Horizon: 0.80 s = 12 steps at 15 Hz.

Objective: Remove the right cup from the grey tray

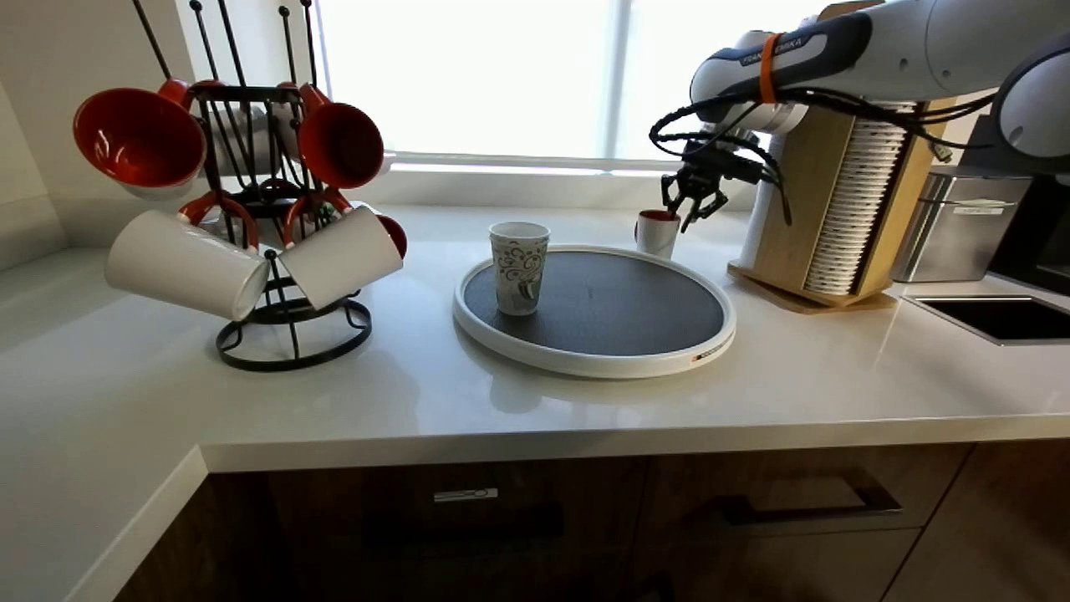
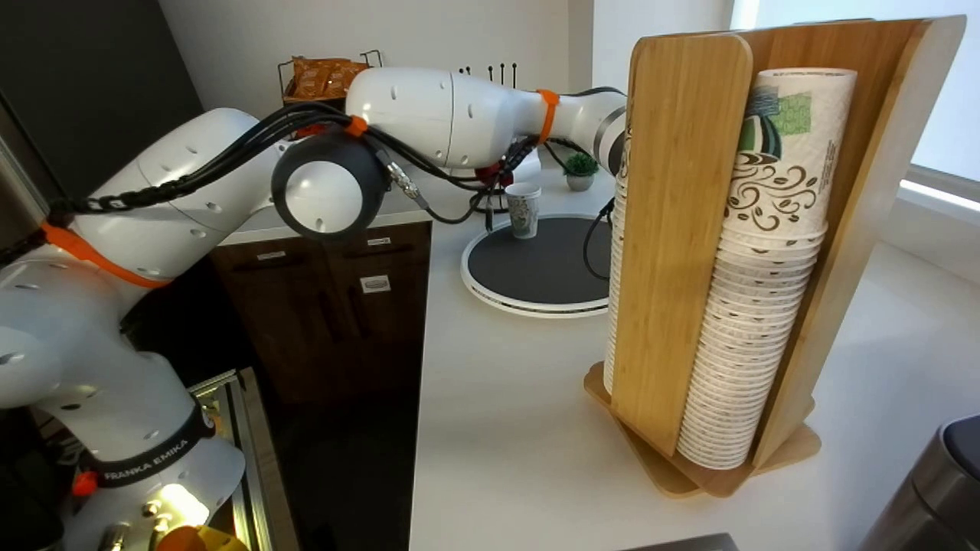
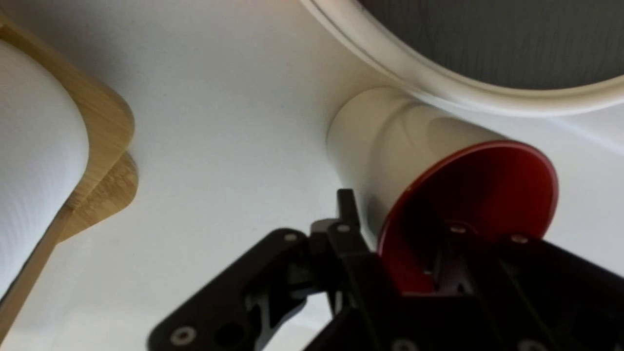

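While beside tray [image 1: 627, 301], mug wall [image 3: 380, 141] between tool [image 3: 400, 214] fingers [image 3: 348, 209].

In an exterior view, the counter [image 1: 794, 380] bears a tray [image 1: 619, 309] at centre — paper cup [image 1: 520, 269] on its left half, mug [image 1: 656, 237] behind — rack [image 1: 292, 314] left, dispenser [image 1: 809, 192] right.

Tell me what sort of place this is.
Probably an office kitchen or break room: a black wire rack hung with red-and-white mugs, a light wooden holder stacked with printed paper cups, and dark brown drawers under the white counter.
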Motion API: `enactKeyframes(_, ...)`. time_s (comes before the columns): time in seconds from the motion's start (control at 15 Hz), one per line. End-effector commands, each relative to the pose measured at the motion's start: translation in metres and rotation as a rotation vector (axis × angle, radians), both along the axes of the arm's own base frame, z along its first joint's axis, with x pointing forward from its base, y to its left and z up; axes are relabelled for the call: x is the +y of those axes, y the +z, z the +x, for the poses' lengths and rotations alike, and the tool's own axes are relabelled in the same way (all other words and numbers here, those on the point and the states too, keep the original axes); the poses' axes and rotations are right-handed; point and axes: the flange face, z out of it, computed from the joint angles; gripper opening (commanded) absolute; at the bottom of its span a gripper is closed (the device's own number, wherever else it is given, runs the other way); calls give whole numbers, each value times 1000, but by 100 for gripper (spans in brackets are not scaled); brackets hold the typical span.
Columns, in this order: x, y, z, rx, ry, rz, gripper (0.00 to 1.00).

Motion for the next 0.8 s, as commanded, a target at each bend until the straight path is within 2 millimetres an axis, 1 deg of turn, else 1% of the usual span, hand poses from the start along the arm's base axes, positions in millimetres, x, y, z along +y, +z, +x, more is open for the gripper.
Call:
enactKeyframes(0.0,2,6,2,14,-11,5,65)
enactKeyframes(0.07,4,10,3,7,-6,6,72)
enactKeyframes(0.13,8,18,4,-5,7,7,78)
enactKeyframes(0.2,13,27,5,-10,21,7,87)
enactKeyframes(0.27,20,39,5,-15,52,-4,95)
enactKeyframes(0.33,27,53,4,-14,83,-11,99)
enactKeyframes(0.47,39,81,2,-16,129,-45,100)
enactKeyframes(0.6,56,109,-2,-8,191,-43,100)
enactKeyframes(0.73,82,133,-8,0,275,20,100)
